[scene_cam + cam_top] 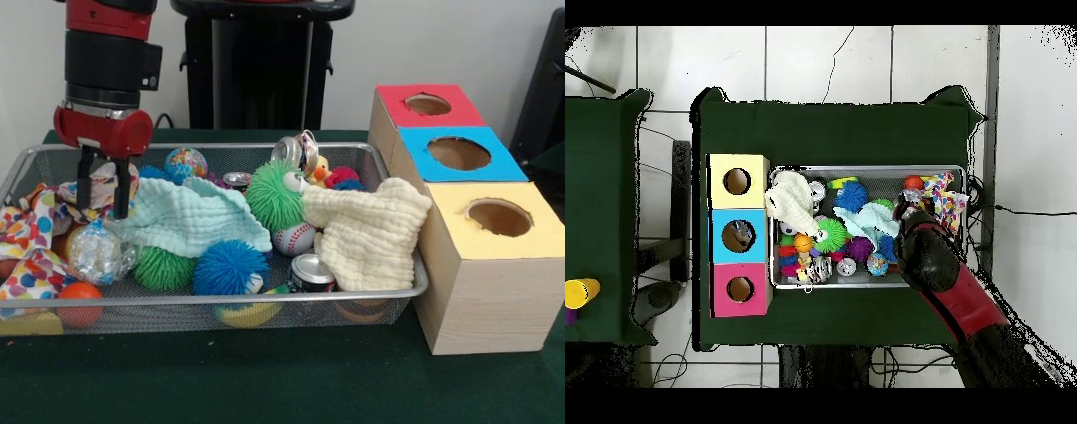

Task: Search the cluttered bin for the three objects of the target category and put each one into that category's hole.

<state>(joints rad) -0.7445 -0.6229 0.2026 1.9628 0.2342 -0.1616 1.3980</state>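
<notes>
My gripper hangs open over the left end of the wire bin, fingertips just above a clear crinkly ball and beside a polka-dot cloth. Nothing is between the fingers. A mint cloth and a cream cloth cover part of the pile. Spiky balls show in green and blue, with a baseball, an upright can and a crushed can. In the overhead view my arm hides the gripper.
Three wooden boxes stand in a row right of the bin, each with a round hole: red, blue, yellow. An orange ball lies at the bin's front left corner. Something grey shows inside the blue box's hole.
</notes>
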